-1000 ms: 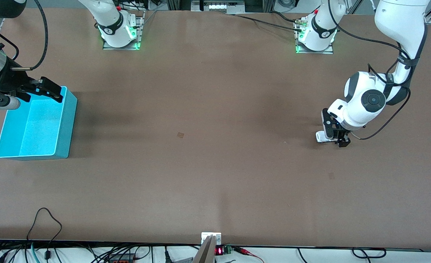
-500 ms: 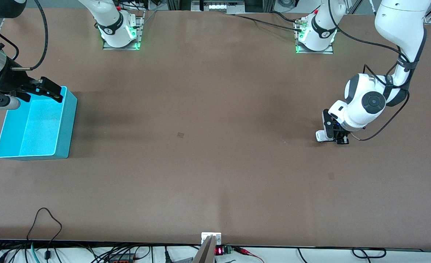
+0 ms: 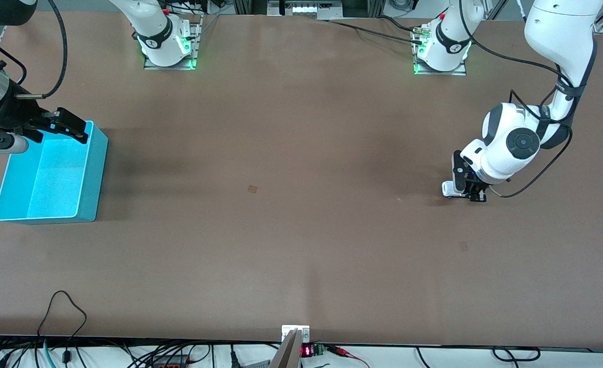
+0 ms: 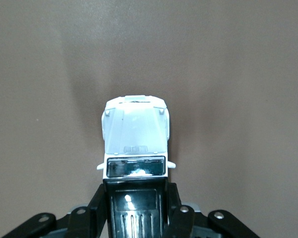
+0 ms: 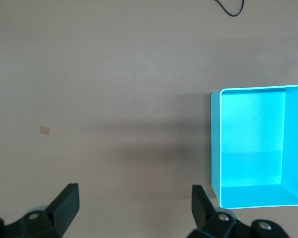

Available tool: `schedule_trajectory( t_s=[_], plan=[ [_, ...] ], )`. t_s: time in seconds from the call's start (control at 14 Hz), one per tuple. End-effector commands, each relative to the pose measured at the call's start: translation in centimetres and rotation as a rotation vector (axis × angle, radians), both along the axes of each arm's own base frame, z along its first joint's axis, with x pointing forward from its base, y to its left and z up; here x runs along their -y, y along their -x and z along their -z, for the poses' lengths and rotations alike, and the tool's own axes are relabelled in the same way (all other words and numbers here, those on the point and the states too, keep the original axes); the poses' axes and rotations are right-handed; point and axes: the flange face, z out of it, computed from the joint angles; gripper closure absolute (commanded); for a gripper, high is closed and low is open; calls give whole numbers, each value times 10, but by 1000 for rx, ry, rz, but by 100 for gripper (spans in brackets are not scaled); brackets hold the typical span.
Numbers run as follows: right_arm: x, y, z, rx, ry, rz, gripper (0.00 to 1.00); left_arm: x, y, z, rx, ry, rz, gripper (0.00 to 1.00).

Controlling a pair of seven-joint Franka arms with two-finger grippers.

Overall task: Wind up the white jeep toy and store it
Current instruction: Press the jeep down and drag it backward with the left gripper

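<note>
I have the left gripper point(image 3: 469, 193) down at the table point(image 3: 301, 230) toward the left arm's end, and its fingers point(image 4: 98, 206) are clamped on the jeep point(image 3: 449, 189). In the left wrist view the jeep point(image 4: 135, 144) sits upright on the brown surface with its white hood pointing away from the gripper point(image 4: 136, 210), and the two dark fingers press against the sides of the black roof and cabin, one on each flank. In the front view only the white nose of the toy shows past the black fingers, poking out toward the right arm's end, with its wheels on or just above the table; I cannot tell which. The right gripper point(image 3: 61, 127) waits over the bin point(image 3: 89, 174), at the rim farthest from the front camera, toward the right arm's end of the table. Its jaws stand wide apart with nothing between them; the right wrist view shows the two finger tips point(image 5: 64, 203) well separated over bare table, with the bin point(image 5: 216, 148) just beside them and its turquoise inside bare. The jeep and the bin lie well apart, at the two ends of the table. A small pale scrap point(image 3: 252, 189) lies on the table between them, also seen in the right wrist view point(image 5: 44, 130).
</note>
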Motion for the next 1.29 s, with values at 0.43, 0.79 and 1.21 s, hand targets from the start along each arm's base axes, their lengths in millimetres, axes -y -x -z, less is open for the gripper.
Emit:
schedule_trajectory(
  t_s=[0.43,0.79,1.21],
  plan=[
    [0,-1,-3,-3,9,-2,0,-40,4,29,-55,-4,-8,87],
    [1,-1,-3,-3,10,-1,0,-99,3,43,-77,7,2,86],
    [0,-1,-2,-4,9,-2,0,-173,11,49,-72,13,-50,86]
  ],
)
